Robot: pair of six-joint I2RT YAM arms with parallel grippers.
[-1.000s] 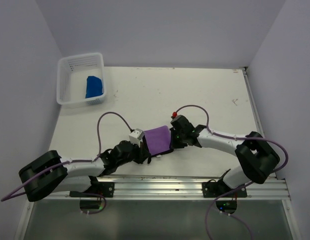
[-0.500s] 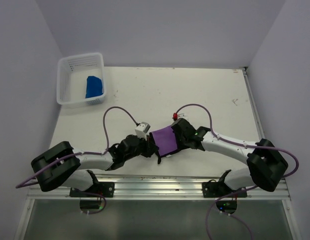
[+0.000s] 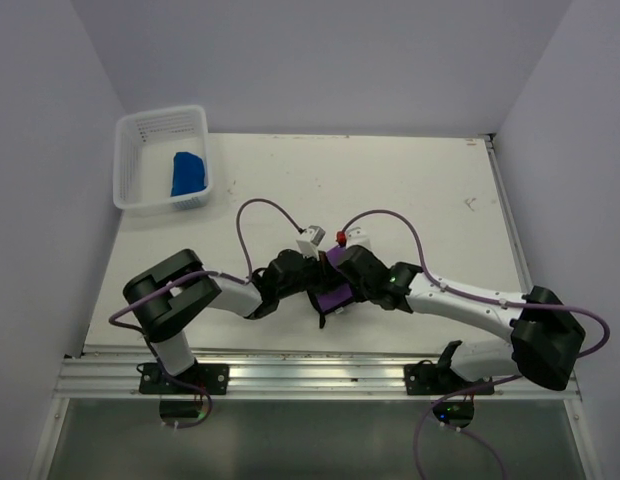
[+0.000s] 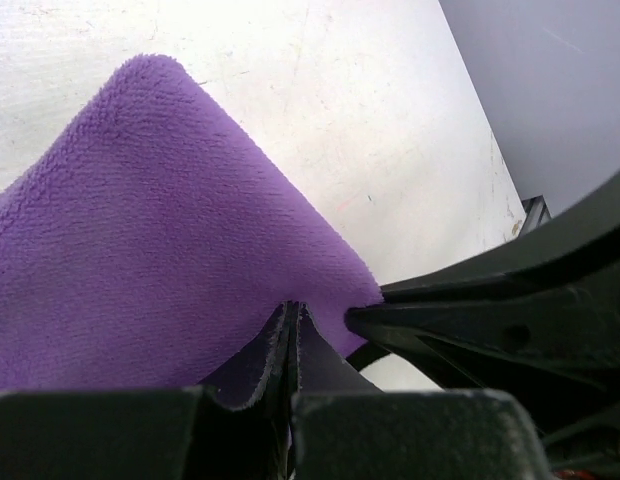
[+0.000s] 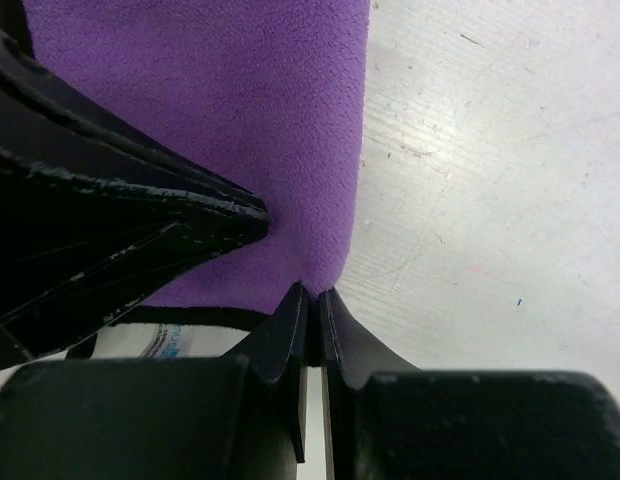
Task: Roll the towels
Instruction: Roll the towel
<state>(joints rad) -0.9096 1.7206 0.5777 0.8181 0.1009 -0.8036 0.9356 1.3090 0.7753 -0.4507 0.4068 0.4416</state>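
Note:
A purple towel (image 3: 337, 285) with a dark edge lies low on the table between the two grippers, mostly hidden by them in the top view. It fills part of the left wrist view (image 4: 140, 250) and part of the right wrist view (image 5: 240, 130). My left gripper (image 4: 290, 310) is shut on one edge of the purple towel. My right gripper (image 5: 312, 292) is shut on the towel's edge close beside it. The two grippers almost touch in the top view, left gripper (image 3: 315, 285), right gripper (image 3: 342, 283). A rolled blue towel (image 3: 187, 173) lies in the white basket (image 3: 130, 140).
The white basket stands at the table's far left corner. Purple cables loop above both wrists (image 3: 390, 217). The metal rail (image 3: 320, 372) runs along the near edge. The white table (image 3: 410, 180) stretches behind the grippers.
Both grippers have moved away from the near edge and closer together with the purple towel. The towel, spread flat between them before, is now bunched and mostly hidden under the wrists.

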